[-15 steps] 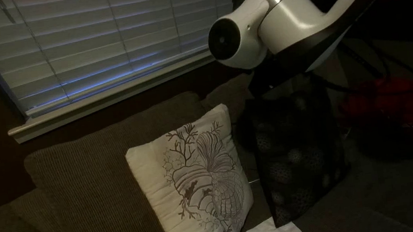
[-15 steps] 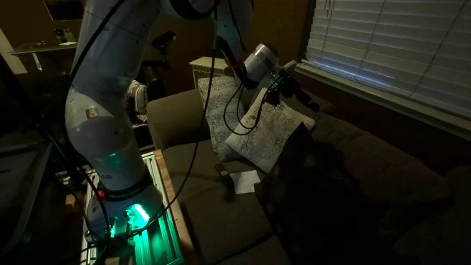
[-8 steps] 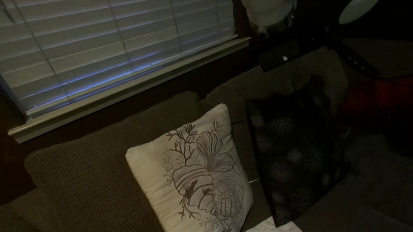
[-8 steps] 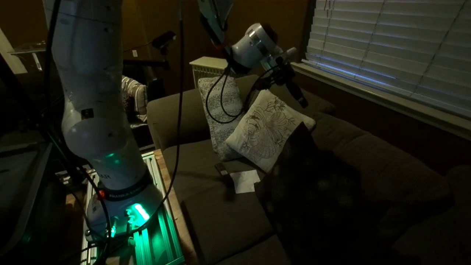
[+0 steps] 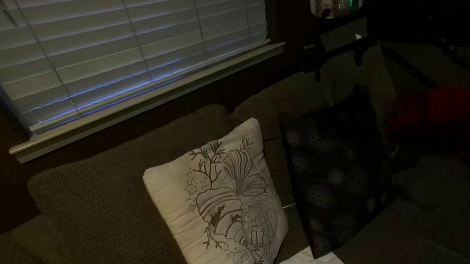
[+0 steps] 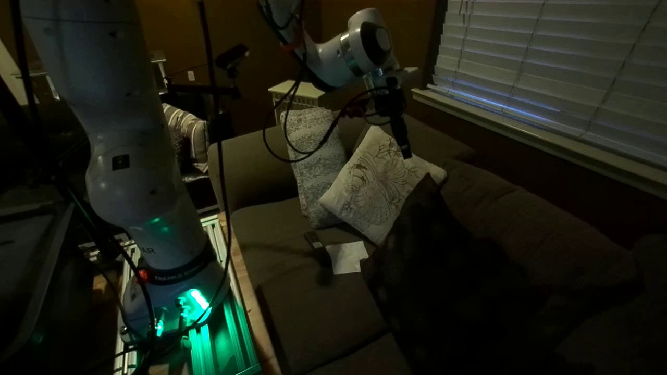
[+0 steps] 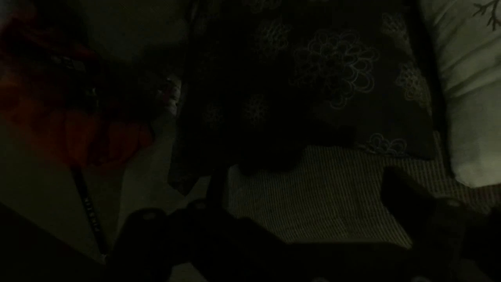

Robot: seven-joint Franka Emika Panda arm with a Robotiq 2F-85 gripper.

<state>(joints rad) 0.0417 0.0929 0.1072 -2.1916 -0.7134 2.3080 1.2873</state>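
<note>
My gripper is open and empty; in the wrist view its dark fingers (image 7: 305,186) are spread wide over ribbed sofa fabric. A black pillow with pale flower shapes (image 7: 332,66) lies just beyond the fingers there. In an exterior view the gripper (image 5: 338,66) hangs above the black pillow (image 5: 338,173), which leans on the sofa back. A white pillow with a shell and coral print (image 5: 231,208) stands beside it. In an exterior view the gripper (image 6: 406,152) points down in front of the white pillow (image 6: 380,182). The wrist view is very dark.
A grey patterned pillow (image 6: 315,161) leans at the sofa's arm. A white paper (image 6: 348,257) and a dark remote (image 6: 315,244) lie on the seat. Red cloth (image 5: 453,118) lies beyond the black pillow. A window sill (image 5: 145,98) runs behind the sofa. Cables hang from the arm.
The arm has lifted and drawn back. In an exterior view the wrist has moved up and right, and the gripper has swung to point more downward. The pillows have not moved.
</note>
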